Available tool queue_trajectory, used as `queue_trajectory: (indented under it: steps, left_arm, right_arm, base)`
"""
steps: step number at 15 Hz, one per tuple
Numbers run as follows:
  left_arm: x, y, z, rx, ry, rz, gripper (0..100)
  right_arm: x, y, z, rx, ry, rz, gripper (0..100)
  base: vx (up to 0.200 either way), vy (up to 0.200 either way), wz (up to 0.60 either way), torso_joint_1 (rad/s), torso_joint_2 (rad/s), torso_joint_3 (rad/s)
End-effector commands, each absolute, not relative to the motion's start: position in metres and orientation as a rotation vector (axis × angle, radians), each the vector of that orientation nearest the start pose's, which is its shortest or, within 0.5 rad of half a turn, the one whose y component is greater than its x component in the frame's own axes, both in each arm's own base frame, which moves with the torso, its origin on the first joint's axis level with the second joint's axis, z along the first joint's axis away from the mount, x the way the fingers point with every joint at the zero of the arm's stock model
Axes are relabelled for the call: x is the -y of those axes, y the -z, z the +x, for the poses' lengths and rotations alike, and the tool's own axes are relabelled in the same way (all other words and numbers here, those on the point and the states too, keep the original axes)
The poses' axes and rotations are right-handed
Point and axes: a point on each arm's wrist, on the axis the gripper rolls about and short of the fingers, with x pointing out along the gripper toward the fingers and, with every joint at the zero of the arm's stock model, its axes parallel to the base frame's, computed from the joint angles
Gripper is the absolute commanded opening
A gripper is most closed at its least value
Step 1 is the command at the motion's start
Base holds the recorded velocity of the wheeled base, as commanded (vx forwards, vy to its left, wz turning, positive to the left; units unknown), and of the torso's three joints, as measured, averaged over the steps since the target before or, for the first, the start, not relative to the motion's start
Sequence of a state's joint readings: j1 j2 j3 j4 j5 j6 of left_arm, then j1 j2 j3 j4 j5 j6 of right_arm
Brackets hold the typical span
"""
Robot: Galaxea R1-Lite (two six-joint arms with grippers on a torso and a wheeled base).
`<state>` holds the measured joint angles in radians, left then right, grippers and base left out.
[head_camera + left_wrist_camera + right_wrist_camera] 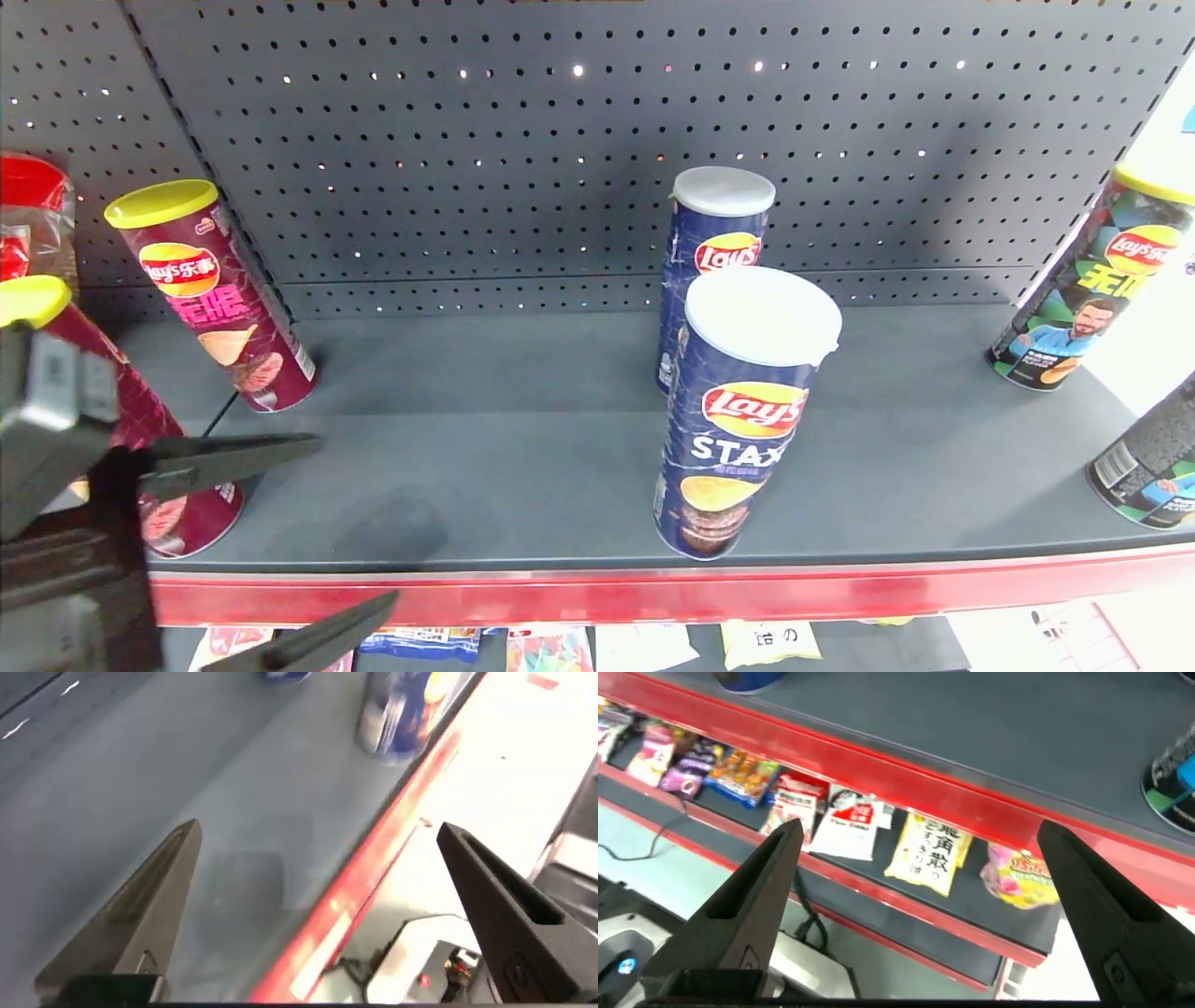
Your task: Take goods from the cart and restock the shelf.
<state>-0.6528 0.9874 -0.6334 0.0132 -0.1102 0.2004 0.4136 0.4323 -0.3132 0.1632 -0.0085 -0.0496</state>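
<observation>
Closest in the head view, the left end effector (355, 521) hangs over the front left corner of the shelf (523, 467). Its two dark fingers are spread wide with nothing between them. The left wrist view shows the same wide gap above the grey board and the red front edge (369, 854), with a blurred blue shape further along.

Behind that arm a maroon can (187, 509) is largely hidden; only its lime lid and its base can be seen. A second maroon can (219, 299) stands clear nearer the back, bearing a round red-and-yellow logo and a picture of crisps.

Mid-shelf, a blue can (733, 420) with a pale lid stands near the front edge and carries the same kind of logo. Another blue can (714, 247) stands just behind it, partly covered.

At the right end stand two green-and-black cans (1083, 299) with a printed figure, the nearer one cut off by the frame.

The right end effector (920, 829) is likewise wide open and empty, in front of the red edge, above colourful packets (929, 854) on a lower shelf.
</observation>
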Motion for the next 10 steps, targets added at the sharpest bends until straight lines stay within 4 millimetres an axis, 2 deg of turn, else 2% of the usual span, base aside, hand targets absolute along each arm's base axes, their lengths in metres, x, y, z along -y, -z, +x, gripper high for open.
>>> queue_trajectory:
  steps: [1, 2, 5, 7, 9, 10]
  left_arm:
    - [0.013, -0.21, 0.02, -0.227, 0.595, 0.21, 100]
    - [-0.011, -0.195, -0.01, -0.244, 0.41, 0.158, 100]
    - [-0.015, -0.166, -0.039, -0.281, 0.09, 0.058, 100]
    - [-0.01, -0.141, -0.047, -0.285, -0.064, 0.036, 100]
    - [-0.009, -0.117, -0.052, -0.264, -0.09, 0.028, 100]
    - [-0.008, -0.117, -0.048, -0.255, -0.078, 0.019, 100]
  right_arm:
    - [-0.003, -0.148, 0.008, -0.277, -0.4, -0.111, 100]
    - [-0.001, -0.142, 0.006, -0.279, -0.364, -0.118, 100]
    - [0.0, -0.146, 0.007, -0.276, -0.281, -0.118, 100]
    - [0.0, -0.154, 0.008, -0.276, -0.214, -0.108, 100]
    - [0.002, -0.155, 0.003, -0.295, -0.132, -0.097, 100]
    - [0.003, -0.152, -0.003, -0.317, -0.064, -0.089, 100]
  base:
    - [0.0, 0.0, 0.0, 0.0, 0.0, 0.0]
    - [0.0, 0.0, 0.0, 0.0, 0.0, 0.0]
    - [0.0, 0.0, 0.0, 0.0, 0.0, 0.0]
    - [0.0, 0.0, 0.0, 0.0, 0.0, 0.0]
    - [0.0, 0.0, 0.0, 0.0, 0.0, 0.0]
    - [0.0, 0.0, 0.0, 0.0, 0.0, 0.0]
